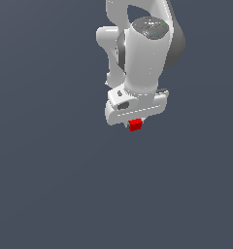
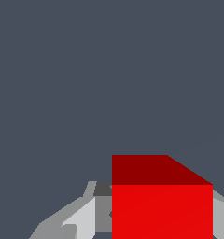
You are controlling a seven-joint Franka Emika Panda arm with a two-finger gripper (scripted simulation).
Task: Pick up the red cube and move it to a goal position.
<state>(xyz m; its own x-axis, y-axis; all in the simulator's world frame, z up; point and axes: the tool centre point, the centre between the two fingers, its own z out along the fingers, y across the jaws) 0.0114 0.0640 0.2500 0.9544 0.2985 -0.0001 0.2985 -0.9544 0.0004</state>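
Already the hand (image 1: pixel 135 121) is clamped on the red cube (image 1: pixel 135 125); pickup looks done, transfer remaining, goal marker unseen.

The tiny bright red solid cube (image 1: pixel 135 125) (image 2: pixel 161 205) looks smooth and matt, flat-shaded with no texture, its material untellable. The white, plastic-looking robot gripper (image 1: pixel 136 121) (image 2: pixel 151 210) has a smooth, softly satin shell; at its 12 o'clock the arm's dark grey joint cap (image 1: pixel 150 26) shows faint sheen. The slate-grey background surface (image 1: pixel 50 185) is uniformly matt.
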